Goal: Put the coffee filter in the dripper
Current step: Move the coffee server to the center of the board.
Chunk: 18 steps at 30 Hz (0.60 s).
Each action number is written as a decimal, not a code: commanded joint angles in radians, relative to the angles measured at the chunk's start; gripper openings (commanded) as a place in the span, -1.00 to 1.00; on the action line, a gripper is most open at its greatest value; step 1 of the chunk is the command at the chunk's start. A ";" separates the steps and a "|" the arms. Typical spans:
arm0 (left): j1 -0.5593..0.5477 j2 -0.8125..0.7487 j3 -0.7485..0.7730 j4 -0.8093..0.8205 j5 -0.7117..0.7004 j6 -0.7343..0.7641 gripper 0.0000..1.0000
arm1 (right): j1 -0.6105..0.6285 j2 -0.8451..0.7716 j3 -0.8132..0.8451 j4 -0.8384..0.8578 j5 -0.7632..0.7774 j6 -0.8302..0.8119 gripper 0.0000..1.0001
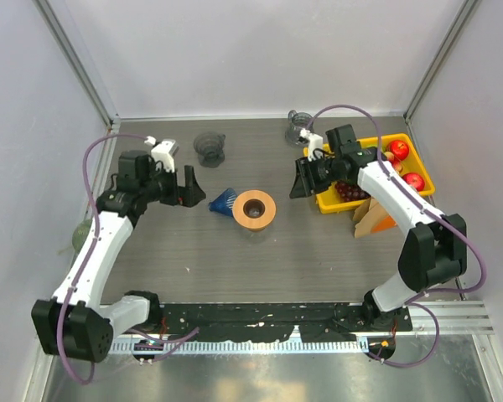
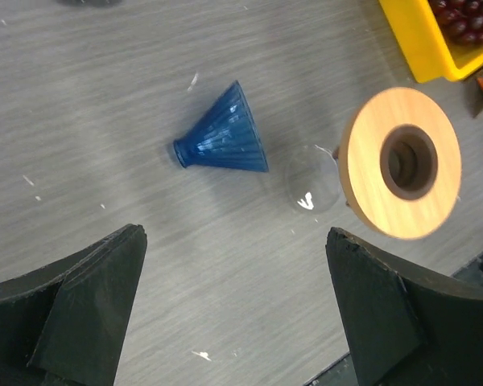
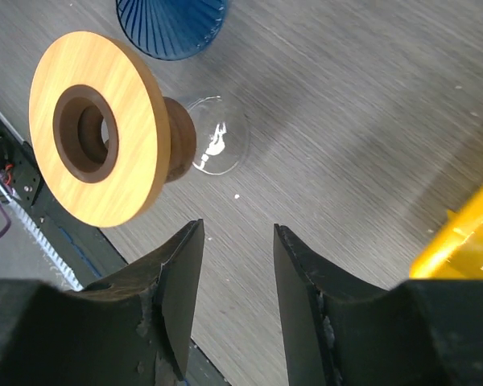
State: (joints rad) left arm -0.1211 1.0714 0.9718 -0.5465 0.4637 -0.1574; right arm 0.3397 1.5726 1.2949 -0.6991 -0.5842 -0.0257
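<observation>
The coffee filter (image 1: 225, 201), a blue ribbed cone, lies on its side on the grey table, just left of the dripper (image 1: 254, 209). The dripper is a wooden ring on a clear glass body. My left gripper (image 1: 190, 188) hovers left of the filter, open wide and empty. In the left wrist view the filter (image 2: 224, 133) and dripper (image 2: 401, 161) lie beyond the left gripper (image 2: 233, 237). My right gripper (image 1: 302, 180) hangs right of the dripper, open part way, nothing between its fingers. In the right wrist view the dripper (image 3: 97, 129) and filter (image 3: 171, 28) sit ahead of the right gripper (image 3: 238, 227).
A yellow bin (image 1: 329, 201) with red fruit and dark grapes stands at the right, under the right arm. An orange and brown item (image 1: 373, 219) lies beside it. Two grey glass cups (image 1: 210, 149) (image 1: 298, 127) stand at the back. Walls close in on three sides.
</observation>
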 commanded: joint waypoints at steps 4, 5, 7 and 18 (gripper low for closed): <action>-0.167 0.211 0.247 -0.045 -0.275 0.088 0.89 | -0.036 -0.150 0.029 -0.059 0.012 -0.075 -0.03; -0.185 0.249 0.270 -0.059 -0.293 0.090 0.84 | -0.041 -0.160 0.024 -0.059 0.014 -0.074 -0.03; -0.212 0.307 0.310 -0.078 -0.318 0.085 0.77 | -0.053 -0.184 0.001 -0.056 0.018 -0.063 -0.02; -0.299 0.521 0.413 -0.130 -0.359 0.075 0.54 | -0.119 -0.249 -0.082 -0.053 -0.014 -0.034 0.03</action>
State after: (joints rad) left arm -0.3946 1.5505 1.3228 -0.6487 0.1455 -0.0940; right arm 0.2382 1.3647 1.2285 -0.7498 -0.5762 -0.0689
